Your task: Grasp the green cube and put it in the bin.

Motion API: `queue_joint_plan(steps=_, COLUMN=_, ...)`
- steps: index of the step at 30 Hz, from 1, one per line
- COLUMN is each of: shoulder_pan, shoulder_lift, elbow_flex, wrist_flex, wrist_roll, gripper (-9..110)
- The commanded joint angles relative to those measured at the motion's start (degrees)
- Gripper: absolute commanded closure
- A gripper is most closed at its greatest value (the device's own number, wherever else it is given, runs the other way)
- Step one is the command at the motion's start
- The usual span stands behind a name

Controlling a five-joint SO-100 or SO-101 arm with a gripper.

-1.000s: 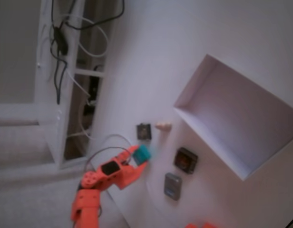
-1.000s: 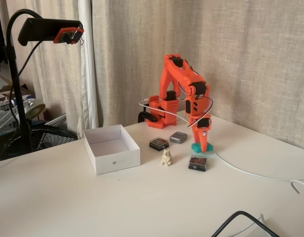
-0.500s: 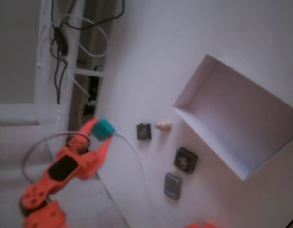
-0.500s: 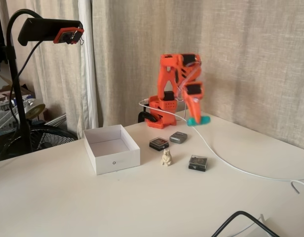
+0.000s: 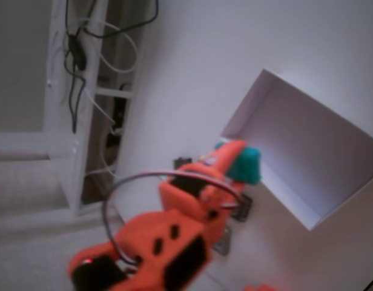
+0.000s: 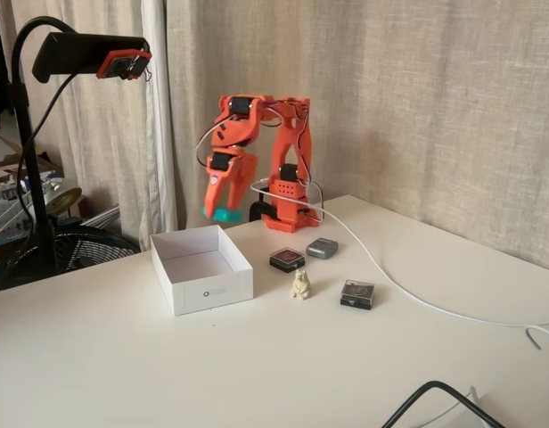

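Closed on the green cube [image 5: 244, 165], the jaws of the gripper [image 5: 235, 162] leave no gap that we can make out in the fixed view from above, where the orange arm [image 5: 174, 230] fills the lower middle, blurred and large. We see the cube held in the air over the near wall of the bin [image 5: 332, 130], at the bin's lower left corner as this view shows it. We can make out parts of the dark square blocks [image 5: 242, 206] behind the arm, on the white table [image 5: 198, 66], whose left edge runs past a white frame hung with black cables [image 5: 74, 54]. In the fixed view from the side, we see the gripper [image 6: 221, 210] pointing down with the green cube [image 6: 223, 214] pinched at its tip, above and just behind the far wall of the bin [image 6: 203, 285], which sits toward the table's left edge. We count a dark square block [image 6: 287, 259] and a grey block [image 6: 323, 248] near the arm's base [image 6: 288, 214], a small cream figurine [image 6: 300, 284] and a second dark block [image 6: 356, 294] nearer the front edge, and a white cable [image 6: 408, 290] trailing toward the right edge. Behind the table [image 6: 257, 366] hang beige curtains [image 6: 417, 107], and a camera on a black stand [image 6: 78, 53] leans in from the left. Against half a second ago, we find that the arm has swung from the right of its base to the left, carrying the cube toward the bin; the blocks and figurine lie unmoved.
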Motion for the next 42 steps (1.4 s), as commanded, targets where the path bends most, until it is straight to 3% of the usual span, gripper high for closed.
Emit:
queue_joint_plan(steps=1, shoulder_pan=2.6, shoulder_lift=2.1, elbow_flex=1.1, wrist_flex=-4.3, wrist_roll=-0.2, gripper=97)
queue_joint_plan(steps=16, shoulder_pan=6.3, shoulder_lift=-1.1, elbow_flex=1.8, wrist_flex=-12.6, wrist_roll=-0.4, gripper=97)
queue_joint_plan(steps=17, shoulder_pan=6.3, shoulder_lift=-1.1, elbow_flex=2.1, wrist_flex=-13.8, wrist_roll=-0.4, gripper=92)
queue_joint_plan(steps=19, shoulder_pan=6.3, shoulder_lift=-1.1, elbow_flex=2.6, wrist_flex=-16.9, wrist_roll=-0.5, gripper=56)
queue_joint_plan(steps=20, shoulder_pan=6.3, shoulder_lift=-1.1, elbow_flex=2.8, wrist_flex=-17.8, wrist_roll=-0.5, gripper=45)
queue_joint_plan(steps=30, shoulder_pan=2.9, shoulder_lift=0.4, elbow_flex=2.5, wrist_flex=-18.3, wrist_roll=-0.1, gripper=44)
queue_joint_plan(steps=35, shoulder_pan=-7.5, shoulder_lift=7.4, elbow_flex=4.1, wrist_flex=-17.8, wrist_roll=-0.1, gripper=44)
queue_joint_plan(steps=42, shoulder_pan=-38.8, shoulder_lift=22.1, elbow_flex=5.4, wrist_flex=-11.0, wrist_roll=0.0, gripper=44)
